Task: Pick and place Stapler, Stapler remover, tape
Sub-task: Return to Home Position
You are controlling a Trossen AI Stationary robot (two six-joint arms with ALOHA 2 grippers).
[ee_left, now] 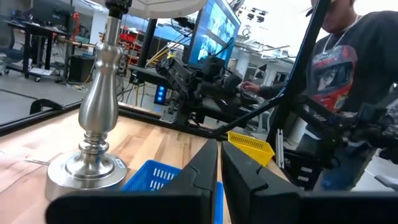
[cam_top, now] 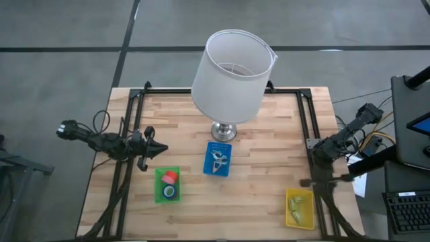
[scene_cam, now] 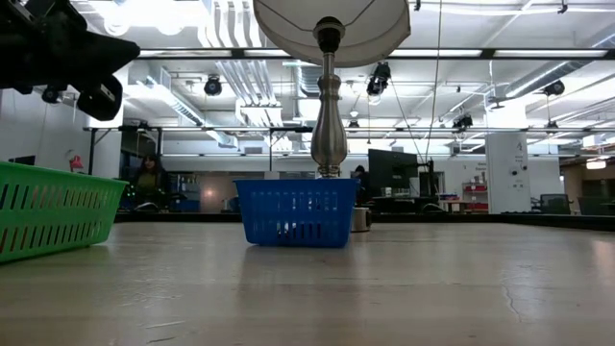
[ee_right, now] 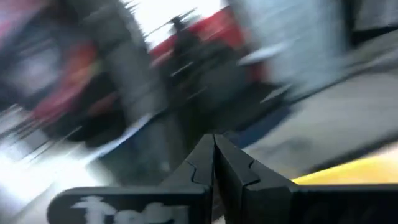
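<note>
High view puts my left gripper (cam_top: 160,149) over the table's left side with its tips aimed at the lamp (cam_top: 232,67). In the left wrist view its fingers (ee_left: 199,180) stand almost together, only a slit between them, and nothing is in it. The green bin (cam_top: 156,188) sits just beside those jaws, toward the table's near edge and not touching them. Inside it I can make out 1 red roll (cam_top: 170,177) and 1 blue roll (cam_top: 168,193) of tape. Any further rolls I cannot tell apart.

Ahead of the left jaws is the blue bin (cam_top: 207,161), in front of the lamp's base. Its contents are too small to name. The right gripper (cam_top: 317,152) is moving quickly at the table's right edge, its fingers (ee_right: 236,174) pressed closed on nothing. The yellow bin (cam_top: 289,208) sits near those jaws on the table's near side.

I judge the sorting done: both pairs of jaws are closed because nothing is left to carry, and the arms are off the bins so folding home should not nudge 1. A person (ee_left: 348,62) stands beyond the table.
</note>
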